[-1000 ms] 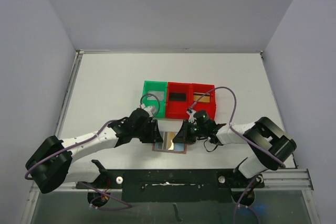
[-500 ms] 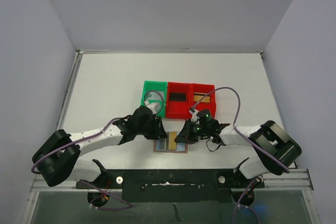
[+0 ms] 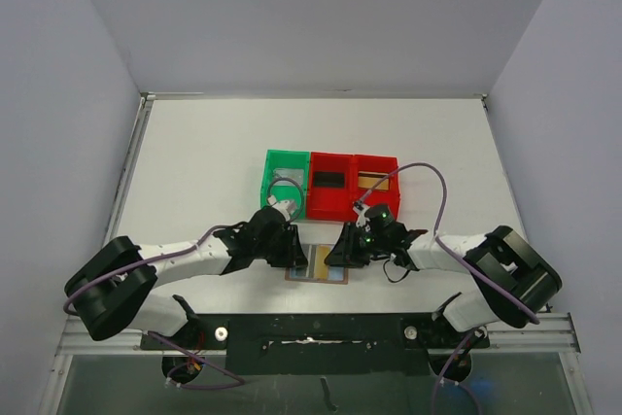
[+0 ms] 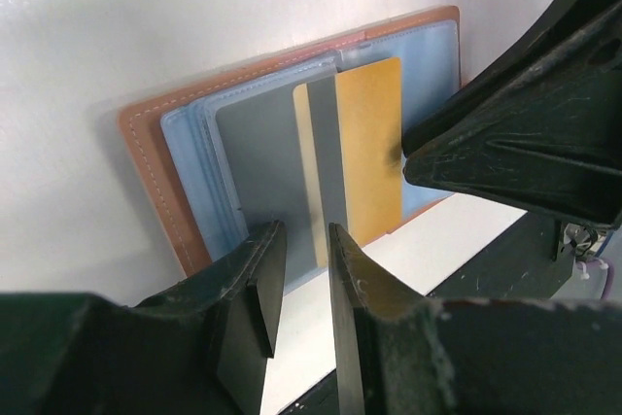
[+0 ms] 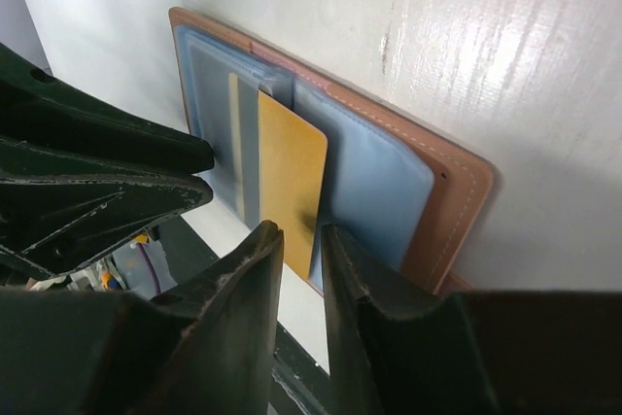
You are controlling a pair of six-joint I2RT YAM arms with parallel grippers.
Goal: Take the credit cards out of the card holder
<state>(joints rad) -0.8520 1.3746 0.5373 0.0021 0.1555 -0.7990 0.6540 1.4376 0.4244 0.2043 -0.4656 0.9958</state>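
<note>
Cards in holder: a gold card (image 4: 369,143) and a silver-grey card (image 4: 258,162) overlap in the open card holder (image 4: 146,153), just ahead of both claws' tips.
Card holder: tan-edged with pale blue sleeves, lying flat on the table (image 3: 194,162) between the two claws.
Left claw (image 4: 306,235): I see its fingers parted by a narrow gap, tips at the silver-grey card's near edge, pinching nothing I can make out.
Right claw (image 5: 301,232): fingers slightly parted, with the gold card's near edge in line with the gap. I cannot tell if they touch.
Cards beyond: a black card (image 3: 328,180) and a gold-tan card (image 3: 373,179) lie in the red bins (image 3: 353,156), past the claws.
Green bin (image 3: 275,155): beside the red ones, past the left claw.
</note>
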